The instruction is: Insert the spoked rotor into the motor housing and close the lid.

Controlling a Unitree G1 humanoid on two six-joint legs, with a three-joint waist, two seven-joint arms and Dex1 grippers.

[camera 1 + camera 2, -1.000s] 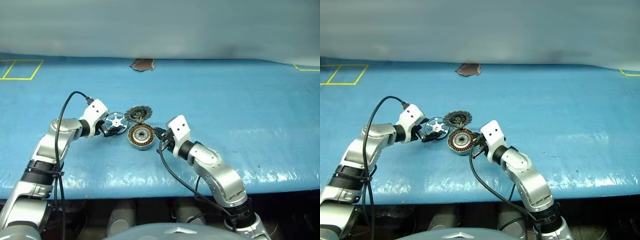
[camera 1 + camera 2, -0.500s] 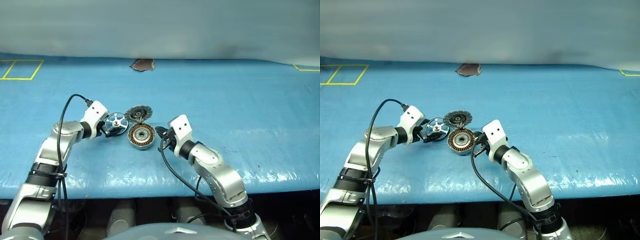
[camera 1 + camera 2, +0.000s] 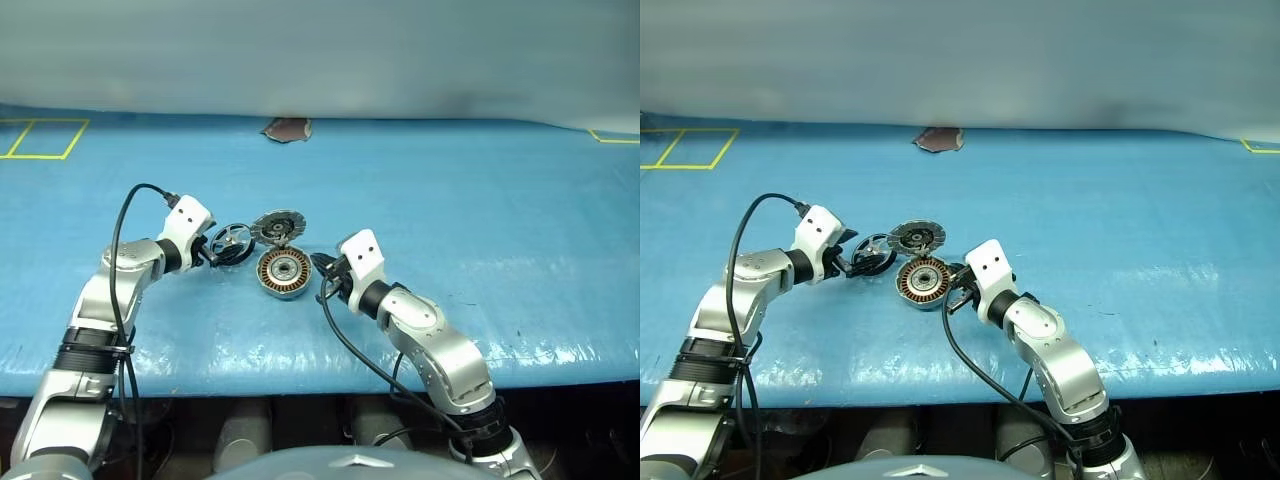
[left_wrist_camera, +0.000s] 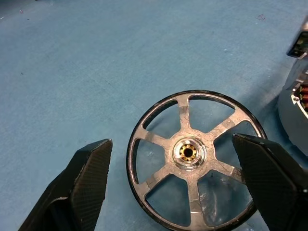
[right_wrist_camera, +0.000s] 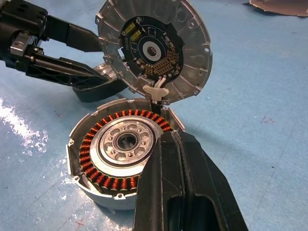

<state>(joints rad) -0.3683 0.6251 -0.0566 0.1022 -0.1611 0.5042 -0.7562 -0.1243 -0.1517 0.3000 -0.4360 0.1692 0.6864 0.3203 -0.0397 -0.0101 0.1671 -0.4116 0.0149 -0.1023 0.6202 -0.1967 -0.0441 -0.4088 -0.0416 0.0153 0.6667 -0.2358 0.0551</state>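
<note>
The spoked rotor point(image 4: 195, 156) rests on the blue surface point(image 3: 480, 200), a little left of centre in the head views and just left of the motor housing point(image 3: 283, 272). The left hand point(image 4: 178, 183) sits around it with its fingers spread, one black finger point(image 4: 84, 178) clear of the rim on one side and the other touching or nearly touching the rim opposite; whether it grips yet I cannot tell. The housing rests open near the middle of the frame, its copper windings and silvery centre exposed. The lid point(image 5: 154, 50) stands tilted up on its hinge at the housing's far edge, segmented face towards the wrist camera. The right hand point(image 5: 180, 187) has its fingers pressed together, pinching nothing, their tips against the housing's near rim, apparently steadying it.

The step in hand looks like picking up the rotor: nothing is inserted and the lid is not closed. Next, the left hand would need to pinch across the rim, lift the wheel, carry it over the housing, lower it level and centred on the hub, then tip the lid down.
</note>
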